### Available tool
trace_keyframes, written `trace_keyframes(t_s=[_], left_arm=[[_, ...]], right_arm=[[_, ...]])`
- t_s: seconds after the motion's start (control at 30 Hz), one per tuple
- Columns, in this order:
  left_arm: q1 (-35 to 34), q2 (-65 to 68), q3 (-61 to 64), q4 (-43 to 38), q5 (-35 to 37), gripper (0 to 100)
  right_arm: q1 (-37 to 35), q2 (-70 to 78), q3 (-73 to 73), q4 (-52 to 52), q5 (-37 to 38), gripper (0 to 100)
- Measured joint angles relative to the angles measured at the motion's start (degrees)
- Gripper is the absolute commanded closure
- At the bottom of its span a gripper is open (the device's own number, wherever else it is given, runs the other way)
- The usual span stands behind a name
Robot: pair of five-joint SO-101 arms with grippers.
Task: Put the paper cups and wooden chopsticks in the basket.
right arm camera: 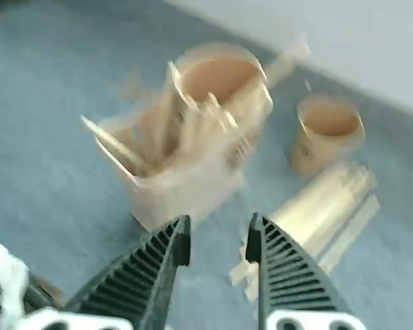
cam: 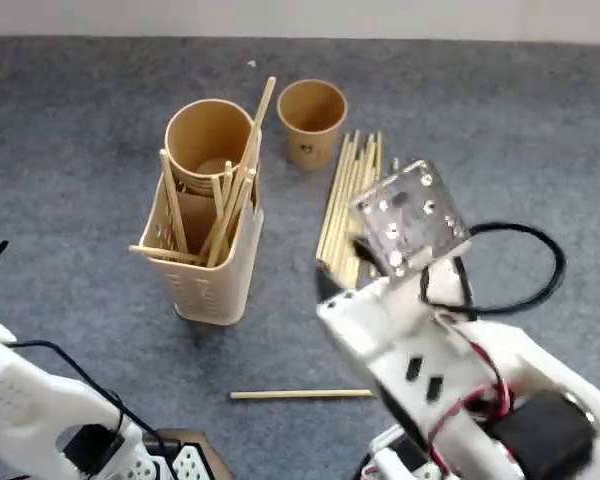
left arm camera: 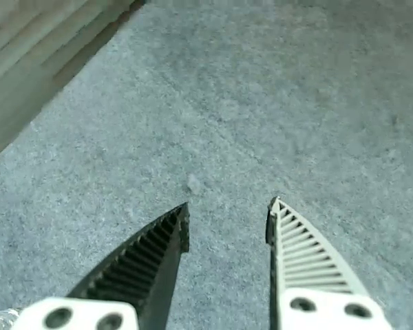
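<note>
plainly, left gripper (left arm camera: 228,206) and right gripper (right arm camera: 219,220) gape, empty (right one by chopsticks (cam: 348,185)).

Grey carpet (cam: 80,130) w/ pale wall strip (cam: 280,18) behind; wooden board (left arm camera: 27,62) beside carpet.

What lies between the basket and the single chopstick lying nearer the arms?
Nothing: in the high view, the stretch from the basket to the single chopstick is bare grey carpet.
</note>
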Motion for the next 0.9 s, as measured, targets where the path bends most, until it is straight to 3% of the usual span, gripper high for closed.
trace_keyframes(t_s=[0.13, 0.27, 0.43, 0.6, 0.7, 0.9], left_arm=[[0.3, 0.0, 0.4, 0.0, 0.0, 79], [0.3, 0.0, 1.9, -0.1, -0.1, 79], [3.3, -0.1, 10.5, -0.1, -0.4, 79], [12.0, 0.0, 24.5, -0.1, 0.3, 79], [17.1, 0.0, 31.1, -1.5, 5.4, 79], [18.8, 0.0, 39.3, -6.6, 13.8, 79]], right_arm=[[12.0, 2.0, 11.8, -3.1, 3.2, 85.3], [24.0, 2.5, 29.6, -22.3, 5.5, 85.3], [26.1, 4.7, 48.4, -44.7, 9.8, 85.3], [26.5, 17.3, 47.6, -52.2, 7.4, 85.3], [26.7, 29.1, 41.8, -52.9, 7.0, 85.3], [26.7, 50.1, 28.8, -53.2, 4.7, 85.3]])
